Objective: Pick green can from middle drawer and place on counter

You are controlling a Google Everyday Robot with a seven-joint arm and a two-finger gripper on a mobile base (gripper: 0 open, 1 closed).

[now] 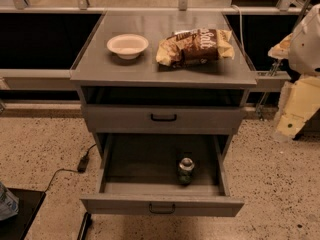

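Note:
The green can (186, 170) stands upright in the open middle drawer (135, 159), near its front, a little right of centre. The drawer is pulled out toward me, with a low front panel and a black bar handle (162, 209). The grey counter (150, 69) tops the cabinet above it. My gripper (292, 116) hangs on the pale arm at the right edge of the view, beside the cabinet at about counter height, well away from the can and holding nothing that I can see.
A white bowl (127, 45) and a brown chip bag (195, 46) lie on the counter. A taller-fronted grey drawer (165, 118) is closed above the open one. A black cable and plug (82, 163) lie on the floor at left. A dark stand (17, 214) sits bottom left.

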